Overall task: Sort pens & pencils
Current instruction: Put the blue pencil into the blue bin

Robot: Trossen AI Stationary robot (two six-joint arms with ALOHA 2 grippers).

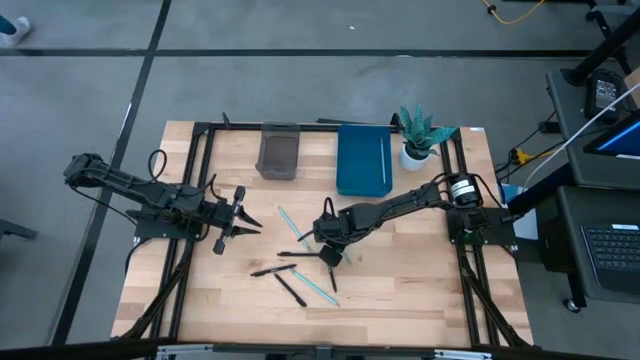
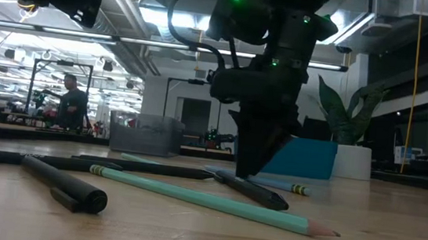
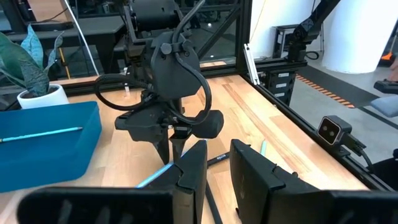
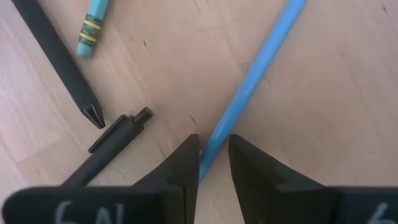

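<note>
While left gripper [image 1: 243, 219] waits — right gripper [image 4: 214, 155] straddles blue pencil [image 4: 255, 76].

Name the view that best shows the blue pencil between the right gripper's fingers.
Right wrist view: the blue pencil runs up from between the right gripper's fingers, close and unobstructed. High view: only a thin sliver by the gripper. Low and left wrist views: I cannot identify it.

Even, diffuse overhead light fills the high view; the wooden table [image 1: 400, 290] looks bright and shadows under the arms are short and soft. The low view is backlit: ceiling strip lights [image 2: 169, 17] glare white, the right arm [image 2: 269, 78] reads as a dark silhouette with small green indicator dots, and the nearest teal pencil [image 2: 214, 201] is soft with blur. In both wrist views the close fingers [image 4: 183, 177] are out of focus, while the tabletop beyond stays sharp.
</note>
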